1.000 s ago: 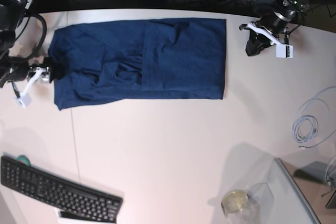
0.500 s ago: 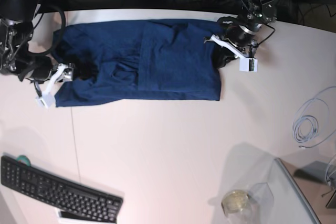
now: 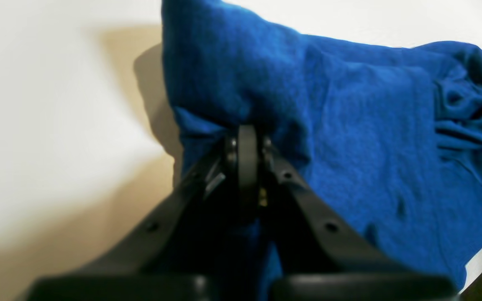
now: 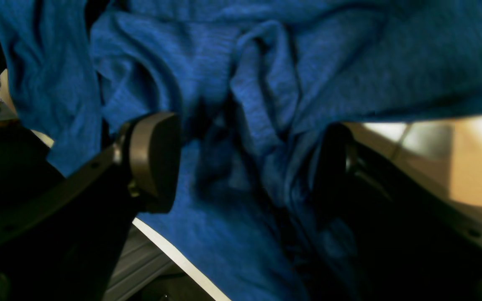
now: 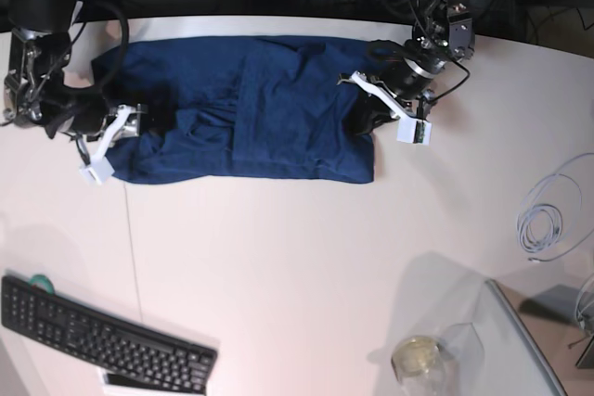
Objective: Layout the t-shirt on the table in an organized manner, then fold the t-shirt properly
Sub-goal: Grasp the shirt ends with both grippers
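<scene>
Your left gripper is shut on nothing and pressed against one end of the t-shirt, which lies flat on the table. Your right gripper sits at the other end with its jaws wide and a bunch of cloth between them, not squeezed yet. Get both layers inside before you close. The keyboard, the cable coil and the glass jar are far off, nothing in your way.
</scene>
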You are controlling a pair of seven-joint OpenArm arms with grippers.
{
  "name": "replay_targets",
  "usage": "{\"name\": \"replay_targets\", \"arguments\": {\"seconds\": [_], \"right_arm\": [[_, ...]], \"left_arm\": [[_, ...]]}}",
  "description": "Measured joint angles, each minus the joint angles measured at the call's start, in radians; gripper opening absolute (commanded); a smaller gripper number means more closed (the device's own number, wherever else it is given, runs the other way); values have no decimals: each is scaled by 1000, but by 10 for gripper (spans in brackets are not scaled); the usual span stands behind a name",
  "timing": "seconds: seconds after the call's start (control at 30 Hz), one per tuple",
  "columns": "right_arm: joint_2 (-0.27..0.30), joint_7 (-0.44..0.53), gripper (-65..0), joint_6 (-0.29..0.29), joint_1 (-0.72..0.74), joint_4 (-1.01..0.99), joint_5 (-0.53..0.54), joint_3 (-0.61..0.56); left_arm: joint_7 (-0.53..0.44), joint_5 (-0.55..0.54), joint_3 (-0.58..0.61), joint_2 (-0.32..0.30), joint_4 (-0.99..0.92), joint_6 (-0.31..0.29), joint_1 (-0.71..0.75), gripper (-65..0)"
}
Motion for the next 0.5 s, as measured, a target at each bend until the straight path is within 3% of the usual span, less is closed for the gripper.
{"name": "replay_targets", "arguments": {"seconds": [0.07, 0.27, 0.43, 0.5], "right_arm": [[-6, 0, -215, 0, 0, 0, 0, -1], [-19, -13, -317, 0, -1, -2, -2, -5], [-19, -14, -324, 0, 0, -2, 0, -64], [-22, -13, -372, 0, 0, -2, 0, -66]], "left_arm": [[0, 0, -3, 0, 0, 0, 0, -650], [0, 0, -7, -3, 0, 0, 0, -650], [0, 0, -7, -7, 0, 0, 1, -650], [0, -3, -5, -20, 5, -2, 6, -650]]}}
